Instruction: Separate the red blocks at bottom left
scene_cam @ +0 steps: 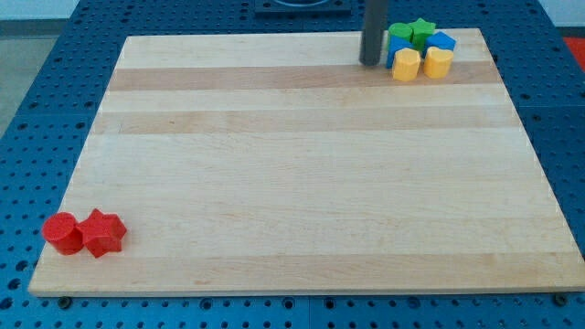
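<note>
Pincer: cannot tell; my tip [371, 62] on wooden board [302, 183], far from red cylinder [62, 232] touching red star [103, 233].

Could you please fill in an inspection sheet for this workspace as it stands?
Surface: wooden board, lying on a blue perforated table.
Job's things: red cylinder and red star touching at the view's bottom left.
Clutter: green blocks, blue blocks and yellow blocks clustered at the view's top right.
Claw: fitted; my tip sits just left of that cluster, far from the red blocks.
Cables: nothing seen.
Surroundings: dark base at the view's top.
</note>
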`<state>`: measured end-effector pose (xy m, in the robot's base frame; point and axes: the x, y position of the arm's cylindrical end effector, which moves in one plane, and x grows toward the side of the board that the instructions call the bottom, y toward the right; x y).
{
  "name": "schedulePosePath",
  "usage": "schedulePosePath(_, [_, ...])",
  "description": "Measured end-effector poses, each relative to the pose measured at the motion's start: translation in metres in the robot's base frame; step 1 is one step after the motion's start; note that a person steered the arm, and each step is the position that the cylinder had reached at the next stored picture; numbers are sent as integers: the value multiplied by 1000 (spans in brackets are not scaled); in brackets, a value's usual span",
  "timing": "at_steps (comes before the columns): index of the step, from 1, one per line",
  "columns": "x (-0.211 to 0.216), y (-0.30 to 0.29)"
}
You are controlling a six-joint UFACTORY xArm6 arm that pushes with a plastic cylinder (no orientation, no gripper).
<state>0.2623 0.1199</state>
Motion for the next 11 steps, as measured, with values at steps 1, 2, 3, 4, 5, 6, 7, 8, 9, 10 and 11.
schedulePosePath(1, [0, 39])
schedulePosePath(2, [8, 32])
schedulePosePath(3, [42, -11])
schedulePosePath(4, [82, -31])
schedulePosePath(5, [154, -38])
schedulePosePath(6, [241, -115])
schedulePosePath(7, [303, -205])
schedulePosePath(8, [355, -274])
schedulePosePath(9, [356, -313])
schedulePosePath(10, [350, -420])
schedulePosePath(11, [338, -424])
